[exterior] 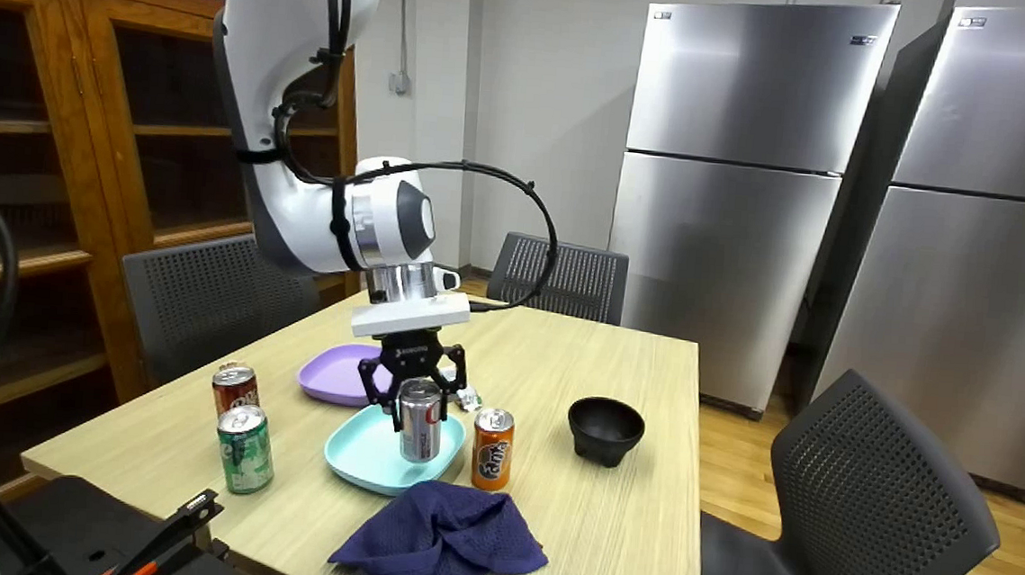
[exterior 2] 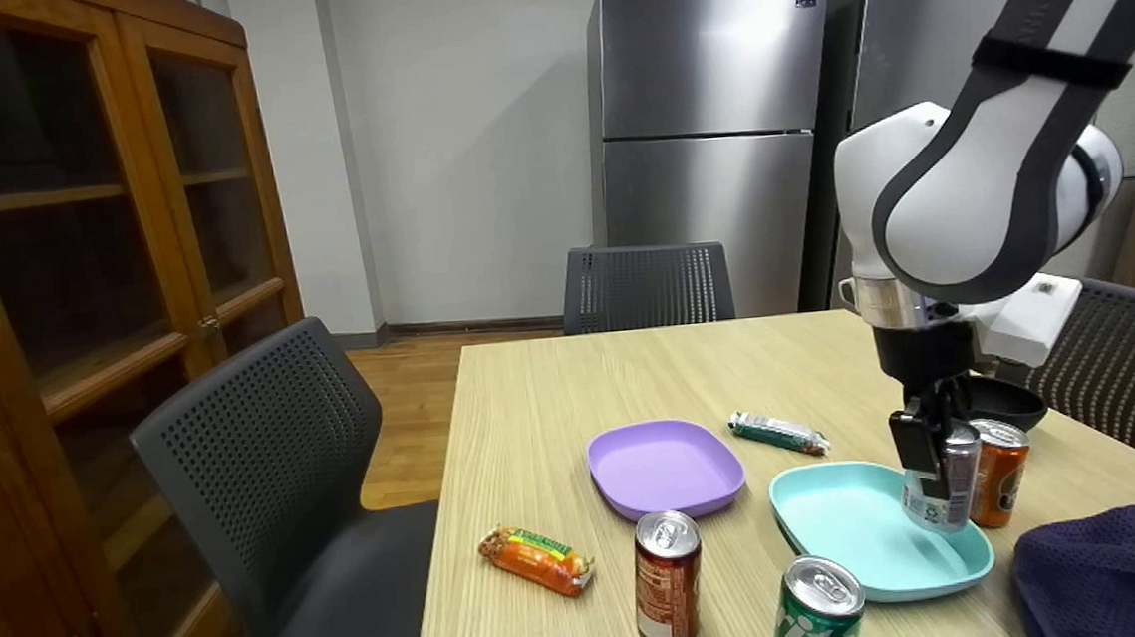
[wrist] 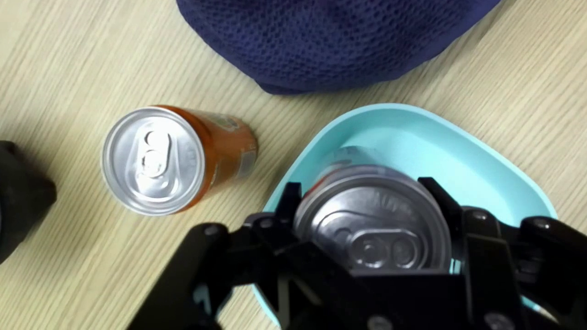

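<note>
My gripper (exterior: 421, 412) is shut on a silver soda can (exterior: 419, 434), one finger on each side of it. In the wrist view the can's lid (wrist: 380, 224) fills the space between the fingers. The can is over a turquoise tray (exterior 2: 841, 519); whether its base touches the tray I cannot tell. In an exterior view it leans slightly. An orange Fanta can (exterior: 493, 453) stands upright on the table just outside the tray. A dark blue cloth (wrist: 339, 41) lies crumpled near the tray's edge. The lower part of the held can is mostly hidden in the wrist view.
A purple plate (exterior 2: 663, 467), a green Sprite can (exterior: 245, 451) and a brown-red can (exterior 2: 668, 581) are on the table. An orange snack packet (exterior 2: 536, 560) and a green-white packet (exterior 2: 778, 434) lie there too. A black bowl (exterior: 605, 427) stands beyond the Fanta can. Chairs surround the table.
</note>
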